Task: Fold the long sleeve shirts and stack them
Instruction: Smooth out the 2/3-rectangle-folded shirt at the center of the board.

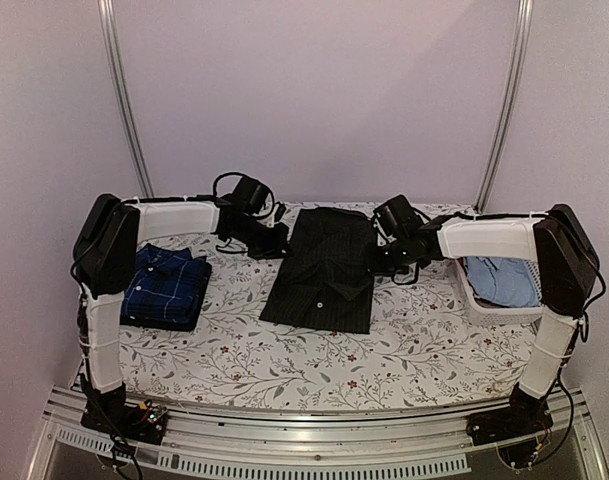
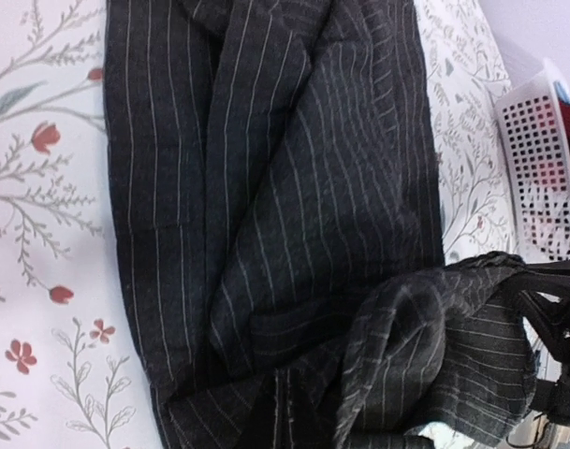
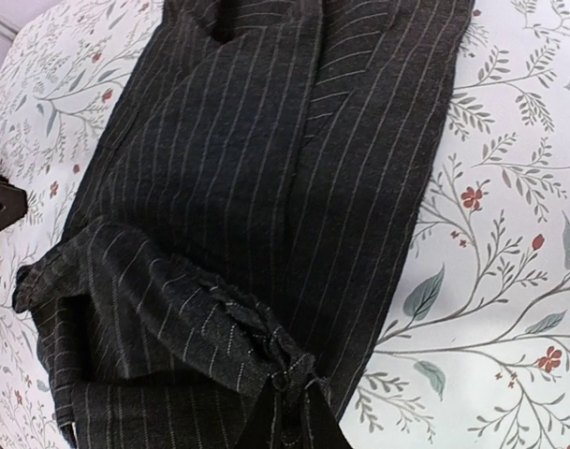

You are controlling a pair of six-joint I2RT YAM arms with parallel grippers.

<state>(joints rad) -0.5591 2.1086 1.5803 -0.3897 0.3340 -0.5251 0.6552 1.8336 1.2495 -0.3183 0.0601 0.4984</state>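
The navy shirt point(image 1: 166, 287) is lying folded at the left end of the bench point(image 1: 284, 360). The left gripper point(image 1: 276, 240) is shut and empty just above the left part of the black shirt point(image 1: 322, 270), which is lying mid-bench. The right gripper point(image 3: 286, 416) is clamping its right edge. A basket point(image 1: 474, 300) is sitting far right.

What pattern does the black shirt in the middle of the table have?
Thin pale pinstripes on the black shirt, clearest in the left wrist view.

Floral surface point(image 1: 384, 350) carries a black pinstriped shirt point(image 1: 319, 275) at centre, a folded navy checked shirt point(image 1: 166, 288) at left, a white basket point(image 1: 499, 312) at right
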